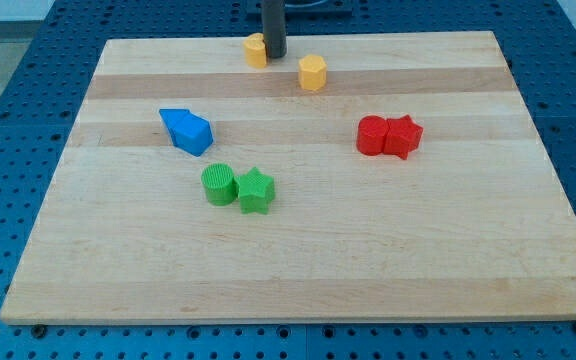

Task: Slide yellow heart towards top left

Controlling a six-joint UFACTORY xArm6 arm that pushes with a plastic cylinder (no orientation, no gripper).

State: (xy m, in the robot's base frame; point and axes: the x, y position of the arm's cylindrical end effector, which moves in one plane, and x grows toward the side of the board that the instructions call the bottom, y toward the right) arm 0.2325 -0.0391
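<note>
Yellow heart: the yellow heart sits close to the table's top edge, a little left of the middle; its shape is partly hidden by the rod, so the heart outline is hard to confirm.
Rod and tip: the dark rod comes down from the view's top; the tip rests on the table touching or just beside the heart's right side.
End effector: the arm carries no jaws, only the plain rod, so the end effector has nothing to open and holds nothing.
Nearest neighbour: a second yellow block, roughly hexagonal, stands near the tip on its lower right, apart from the heart.
Path to top left: the strip of table left of the heart, up to the top left corner, has no block on it.
Blue block: a blue block of angular shape lies well below and left of the heart.
Green pair: a green cylinder and a green star touch each other below the blue block.
Red pair: a red cylinder and a red star touch on the view's right, well apart from the heart.
</note>
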